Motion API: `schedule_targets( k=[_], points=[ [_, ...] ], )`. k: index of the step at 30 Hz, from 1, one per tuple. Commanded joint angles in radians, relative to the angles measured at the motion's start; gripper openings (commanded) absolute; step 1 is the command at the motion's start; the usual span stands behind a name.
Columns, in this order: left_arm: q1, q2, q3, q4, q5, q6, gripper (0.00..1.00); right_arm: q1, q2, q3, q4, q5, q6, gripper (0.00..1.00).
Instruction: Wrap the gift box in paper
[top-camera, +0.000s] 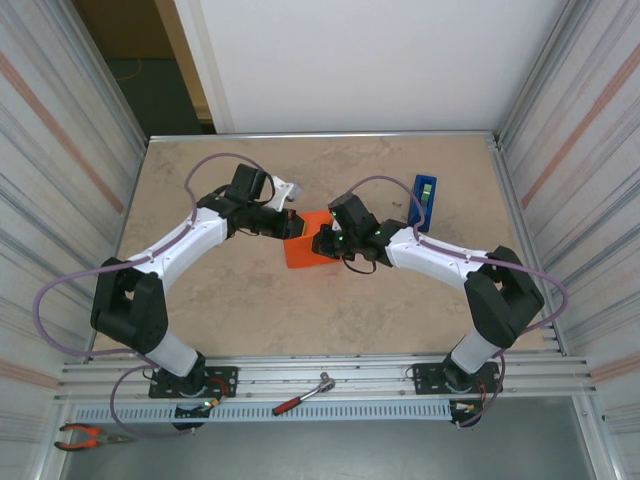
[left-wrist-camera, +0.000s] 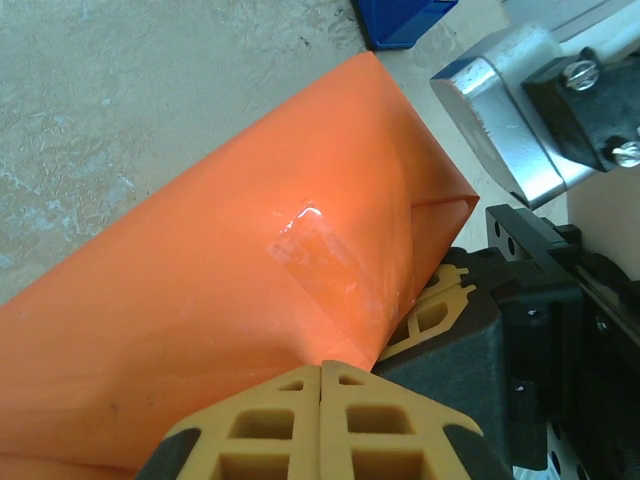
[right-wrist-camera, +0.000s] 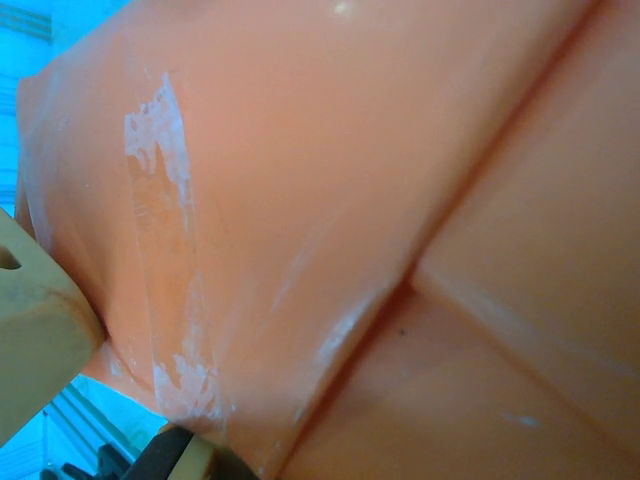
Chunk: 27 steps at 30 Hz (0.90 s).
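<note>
This is a robotics lab cell: ribbed metal walls (top-camera: 60, 150) stand around the table (top-camera: 250, 310), and pliers (top-camera: 85, 435) and a ratchet (top-camera: 305, 395) lie by aluminium rails (top-camera: 340, 372).

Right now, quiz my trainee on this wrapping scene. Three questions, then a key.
1. True or false: the paper lies flat and unfolded on the table.
2. The tape dispenser is: A red, B blue, C green.
3. In the left wrist view, what is stuck across the paper's folded seam?
Key: 1 false, it is folded up into a parcel; 2 B; 3 a strip of clear tape.
</note>
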Motion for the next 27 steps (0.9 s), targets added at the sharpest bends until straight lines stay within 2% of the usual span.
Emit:
schedule_targets(
  k=[1, 10, 16, 27],
  points=[
    [-0.002, 0.047, -0.059, -0.093, -0.059, 0.022, 0.00, -0.009, 0.001, 0.004, -0.004, -0.043, 0.006, 0.00],
    [-0.002, 0.049, -0.061, -0.089, -0.059, 0.020, 0.00, -0.038, -0.157, -0.146, -0.048, -0.029, 0.018, 0.00],
    [-0.001, 0.052, -0.061, -0.087, -0.059, 0.020, 0.00, -0.056, -0.244, -0.137, -0.072, -0.014, 0.020, 0.00],
    [-0.005, 0.061, -0.060, -0.088, -0.059, 0.020, 0.00, -0.014, -0.198, -0.064, 0.016, 0.017, 0.038, 0.00]
  ],
)
